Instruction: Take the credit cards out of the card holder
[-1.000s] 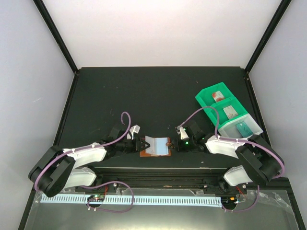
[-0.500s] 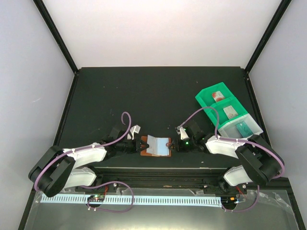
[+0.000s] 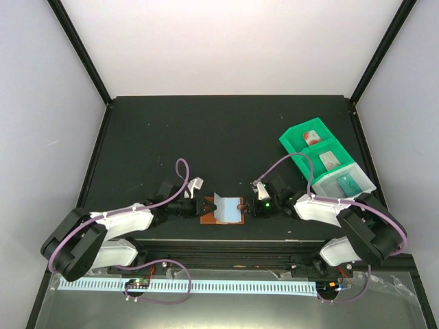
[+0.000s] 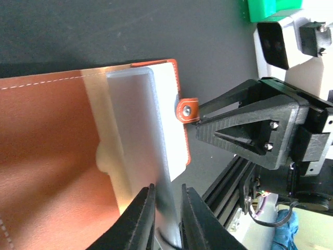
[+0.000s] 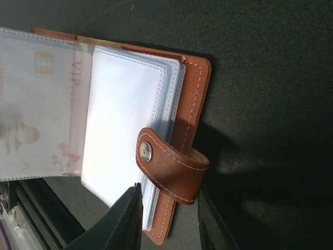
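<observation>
The brown card holder (image 3: 206, 219) lies open at the table's near edge between both grippers. My left gripper (image 3: 203, 207) sits at its left side, jaws nearly shut on a pale pocket leaf (image 4: 140, 135) that stands raised off the brown cover (image 4: 47, 135). The left gripper (image 4: 167, 188) has the leaf running between its fingers. My right gripper (image 5: 169, 192) is shut on the snap tab (image 5: 171, 169) at the holder's right edge, seen in the top view as the right gripper (image 3: 245, 205). One credit card (image 5: 36, 120) with red "VIP" print shows inside a clear pocket.
A green compartmented tray (image 3: 285, 142) stands at the right, with cards lying in its compartments (image 3: 312, 137). The black rail of the arm mount (image 4: 229, 182) runs just beyond the holder's near edge. Black frame posts stand at the table's far corners.
The pale pocket leaf has gone from partly raised to standing steeper at the left jaws. The right gripper and the tab have not moved.
</observation>
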Tool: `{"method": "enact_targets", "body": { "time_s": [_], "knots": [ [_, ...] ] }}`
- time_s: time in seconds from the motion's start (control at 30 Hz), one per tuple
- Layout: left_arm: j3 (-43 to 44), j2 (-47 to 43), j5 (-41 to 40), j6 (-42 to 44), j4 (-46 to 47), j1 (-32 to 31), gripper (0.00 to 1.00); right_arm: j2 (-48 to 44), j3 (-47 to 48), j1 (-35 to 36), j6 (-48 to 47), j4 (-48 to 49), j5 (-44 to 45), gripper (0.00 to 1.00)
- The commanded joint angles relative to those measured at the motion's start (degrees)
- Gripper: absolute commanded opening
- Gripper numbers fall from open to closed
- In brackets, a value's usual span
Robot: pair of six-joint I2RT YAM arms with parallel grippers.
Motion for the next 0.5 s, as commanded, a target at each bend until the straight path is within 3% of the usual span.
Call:
{"method": "enact_targets", "body": {
  "time_s": [0.0,0.13,0.47],
  "knots": [
    [3.27,0.85,1.57,0.01,1.95,-1.07,0.13,-2.09,0.85,0.44,-0.76,-1.99,0.5,0.32],
    [3.83,1.28,1.11,0.36,1.2,-1.37,0.08,-5.27,2.0,0.48,-1.33,-5.41,2.86,0.36],
    [4.14,-0.66,-5.33,2.68,-7.41,-1.31,0.1,-8.21,3.69,0.59,0.91,-5.04,1.38,0.38]
  ]
}}
